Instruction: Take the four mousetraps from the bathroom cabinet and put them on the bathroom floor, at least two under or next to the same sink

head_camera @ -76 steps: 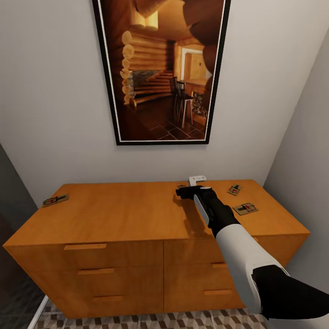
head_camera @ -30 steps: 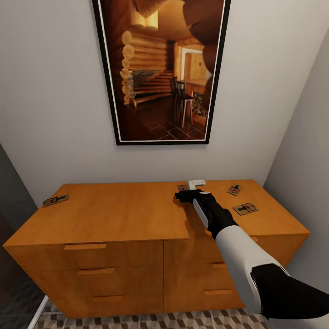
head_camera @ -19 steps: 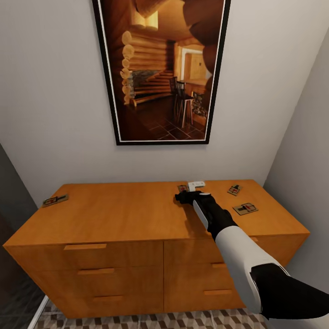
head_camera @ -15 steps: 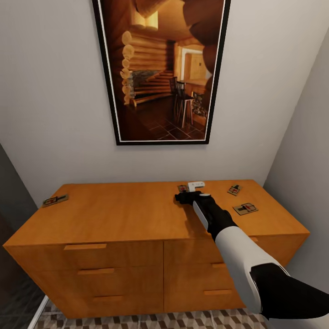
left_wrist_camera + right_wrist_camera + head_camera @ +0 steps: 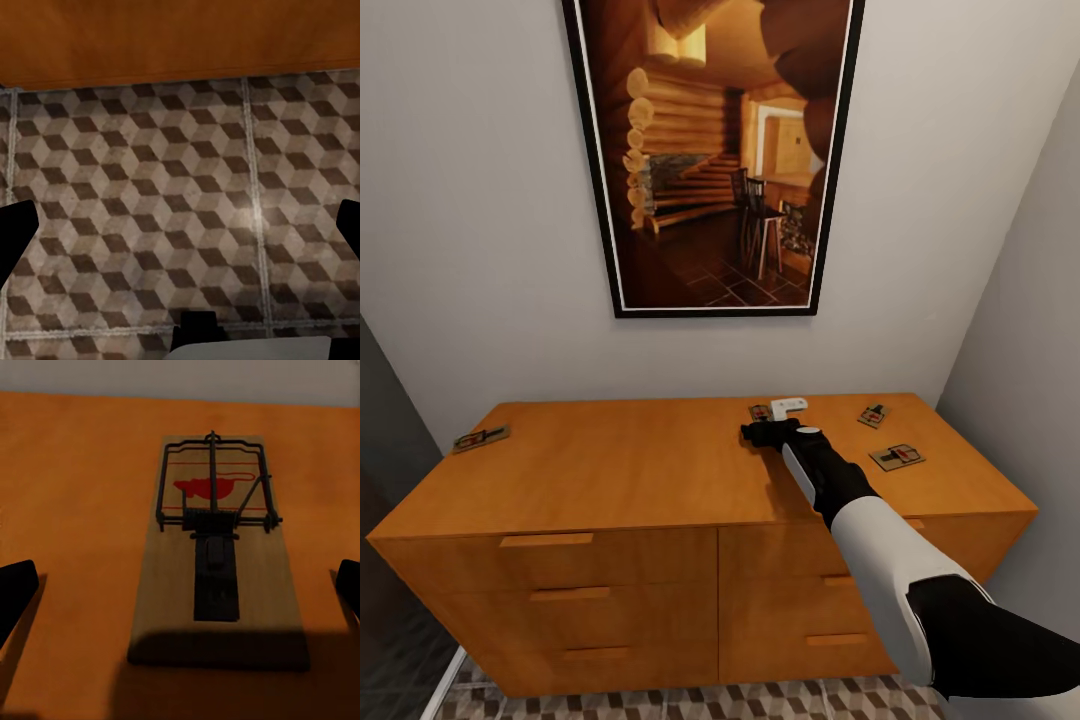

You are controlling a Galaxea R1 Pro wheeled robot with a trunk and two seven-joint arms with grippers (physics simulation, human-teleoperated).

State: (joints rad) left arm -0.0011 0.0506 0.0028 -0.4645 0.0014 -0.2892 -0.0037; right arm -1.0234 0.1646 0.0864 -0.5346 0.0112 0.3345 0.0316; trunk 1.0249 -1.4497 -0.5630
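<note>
Right hand (image 5: pixel 772 420) edged leftward, spread open over mousetrap (image 5: pixel 217 551), orange cabinet (image 5: pixel 610 470).

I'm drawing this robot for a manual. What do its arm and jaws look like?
In the head view the right arm has a black upper segment, a white tapered forearm shell, then a black wrist with a white strip, ending in the right gripper, black at the base with a white front. In the wrist views the fingertips are flat and black.

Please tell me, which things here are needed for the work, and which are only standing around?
Needed: four mousetraps, cabinet, tiled floor, right gripper.
Not needed: framed picture, wall.
</note>
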